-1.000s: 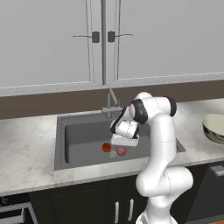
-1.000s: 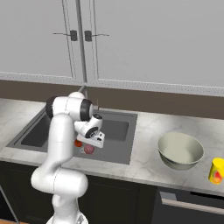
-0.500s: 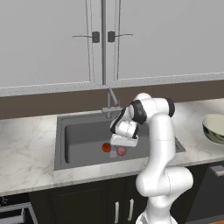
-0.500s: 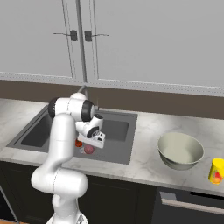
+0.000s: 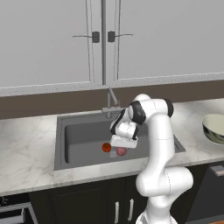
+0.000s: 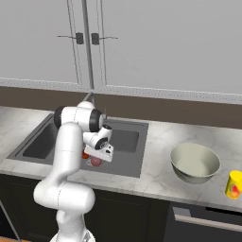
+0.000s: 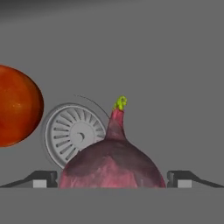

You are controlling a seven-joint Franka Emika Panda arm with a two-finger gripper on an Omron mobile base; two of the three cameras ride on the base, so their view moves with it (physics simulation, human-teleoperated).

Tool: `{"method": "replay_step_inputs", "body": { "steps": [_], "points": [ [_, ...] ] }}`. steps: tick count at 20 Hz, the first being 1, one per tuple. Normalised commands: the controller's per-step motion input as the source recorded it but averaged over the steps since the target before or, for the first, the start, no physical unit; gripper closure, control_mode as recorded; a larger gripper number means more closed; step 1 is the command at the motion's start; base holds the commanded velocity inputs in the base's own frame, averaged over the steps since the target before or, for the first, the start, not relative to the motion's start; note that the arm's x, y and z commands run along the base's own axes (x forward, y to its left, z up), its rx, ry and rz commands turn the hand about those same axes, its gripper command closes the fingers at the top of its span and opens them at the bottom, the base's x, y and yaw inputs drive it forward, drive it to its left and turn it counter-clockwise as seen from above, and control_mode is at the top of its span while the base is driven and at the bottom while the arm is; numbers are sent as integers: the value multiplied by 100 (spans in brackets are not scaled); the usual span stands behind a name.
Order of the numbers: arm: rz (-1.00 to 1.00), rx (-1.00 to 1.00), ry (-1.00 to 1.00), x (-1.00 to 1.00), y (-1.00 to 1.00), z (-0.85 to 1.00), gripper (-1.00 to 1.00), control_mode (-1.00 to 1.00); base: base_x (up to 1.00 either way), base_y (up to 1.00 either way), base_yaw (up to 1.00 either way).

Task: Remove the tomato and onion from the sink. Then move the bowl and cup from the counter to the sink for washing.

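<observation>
**Q:** Pink-red skin with a green sprout is seen between the fingertips [image 7: 46,178] — what is being addressed?

**A:** The onion [image 7: 112,162] is identified. It is centred between the two fingertips, which are spread wide with hardly any space on either side of it. No contact with the onion is shown, so nothing is held. The gripper [image 5: 118,151] is lowered into the sink [image 5: 83,140], directly above the onion [image 5: 121,151].

**Q:** Where is the tomato located?

**A:** The tomato [image 7: 17,105] is found beyond the one fingertip, outside the span of the fingers, just beside the round drain [image 7: 74,133]. The drain is seen behind the onion. In the left base view the tomato [image 5: 106,147] is seen just beside the gripper, on the sink floor.

**Q:** How much of the task is judged complete?

**A:** None is judged complete. Both tomato and onion are seen inside the sink. The bowl [image 6: 195,163] and the cup [image 6: 234,184] are seen on the counter [image 6: 160,142], well apart from the fingers. Four transfers are left; closure on the onion is judged to be the step in hand.
</observation>
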Motion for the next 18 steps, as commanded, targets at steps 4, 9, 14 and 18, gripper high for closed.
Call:
{"method": "replay_step_inputs", "body": {
  "steps": [4, 9, 14, 18],
  "points": [
    [0, 0, 2, 0, 0, -9, -100, -100, 0, 0, 0],
    [0, 0, 4, 0, 2, -9, 100, -100, 0, 0, 0],
    [0, 0, 6, 0, 3, -8, 100, -100, 0, 0, 0],
    [0, 0, 6, 0, 0, -2, 100, -100, 0, 0, 0]
  ]
}}
